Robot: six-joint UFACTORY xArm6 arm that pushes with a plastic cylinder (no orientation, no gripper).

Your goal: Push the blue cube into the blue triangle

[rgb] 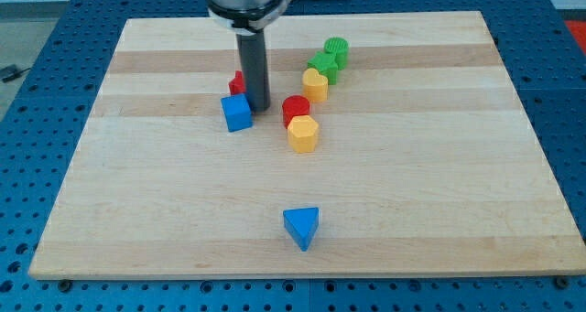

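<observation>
The tip (259, 108) sits at the blue cube's (236, 112) upper right — poorly lined up for the blue triangle (301, 227) at lower centre; no end effector to tell.

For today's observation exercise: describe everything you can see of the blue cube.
The blue cube is a small, solid-looking, matte block resting flat on the wooden board, left of centre. My tip stands right beside its upper right corner, seemingly touching. A red block sits just behind it.
</observation>
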